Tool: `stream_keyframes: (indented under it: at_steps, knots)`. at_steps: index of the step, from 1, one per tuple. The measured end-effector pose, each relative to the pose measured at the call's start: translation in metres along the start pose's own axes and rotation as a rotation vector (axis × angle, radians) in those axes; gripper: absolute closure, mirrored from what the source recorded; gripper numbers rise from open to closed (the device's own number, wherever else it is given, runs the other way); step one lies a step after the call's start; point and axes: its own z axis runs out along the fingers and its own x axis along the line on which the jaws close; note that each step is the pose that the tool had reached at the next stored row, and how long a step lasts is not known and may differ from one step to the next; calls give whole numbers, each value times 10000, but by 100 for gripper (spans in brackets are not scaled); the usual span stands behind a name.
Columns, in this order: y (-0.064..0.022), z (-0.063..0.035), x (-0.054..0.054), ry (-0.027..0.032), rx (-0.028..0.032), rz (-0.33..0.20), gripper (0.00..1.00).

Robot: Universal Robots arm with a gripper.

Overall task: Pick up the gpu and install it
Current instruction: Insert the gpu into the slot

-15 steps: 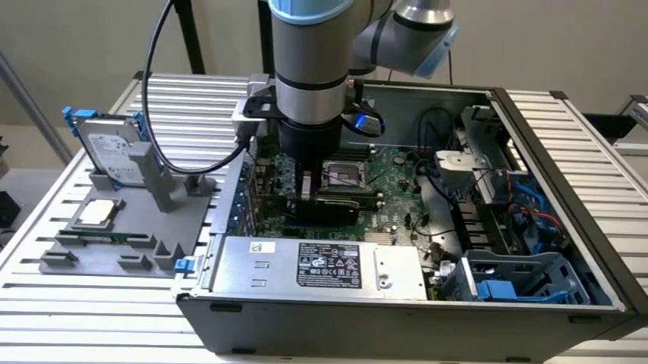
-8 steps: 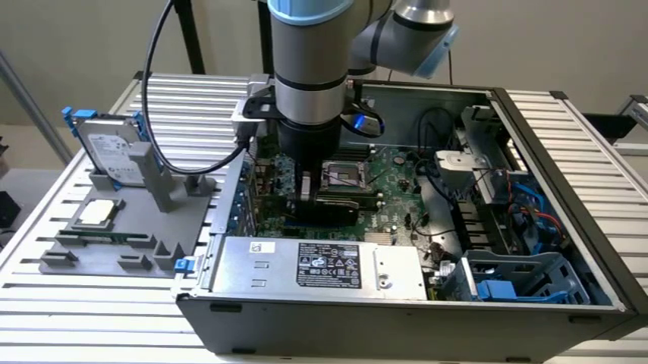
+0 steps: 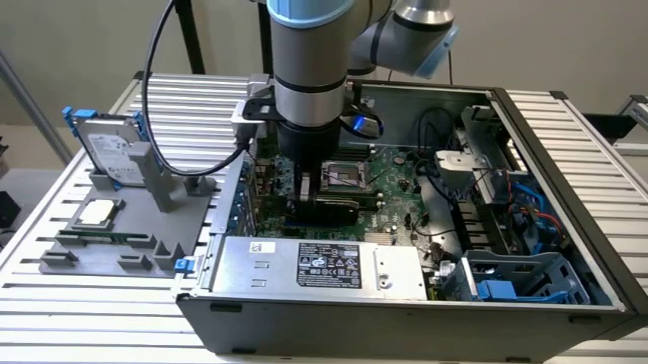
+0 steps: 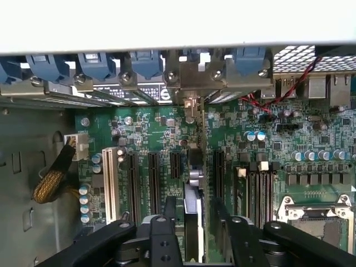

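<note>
while your pincer [image 4: 192, 233] is open around the gpu [image 4: 193, 217] edge-on in the motherboard [image 4: 267, 139] slot, treat it as light, stiff, fragile; hold its edges.

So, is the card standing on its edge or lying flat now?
On its edge: the card stands upright between the jaws of the gripper, in a slot of the green board.

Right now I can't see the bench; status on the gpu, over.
Gripper down inside the case, open around gpu. Card edge-on in the motherboard slot. Nothing blocking seen.
</note>
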Motion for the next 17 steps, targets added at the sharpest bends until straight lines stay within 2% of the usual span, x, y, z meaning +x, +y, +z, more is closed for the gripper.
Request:
stream_keyframes:
  at_steps: [3, 8, 9, 13, 17]
  knots:
    - [0, -37, 0, 1, -1, 0, 0]
    - [-3, -252, 0, 0, 0, -15, 0]
    - [-3, -299, 0, 1, -1, -18, 100]
    - [-5, -476, -1, -1, -1, -33, 100]
    - [-6, -559, -1, 1, -2, -36, 100]
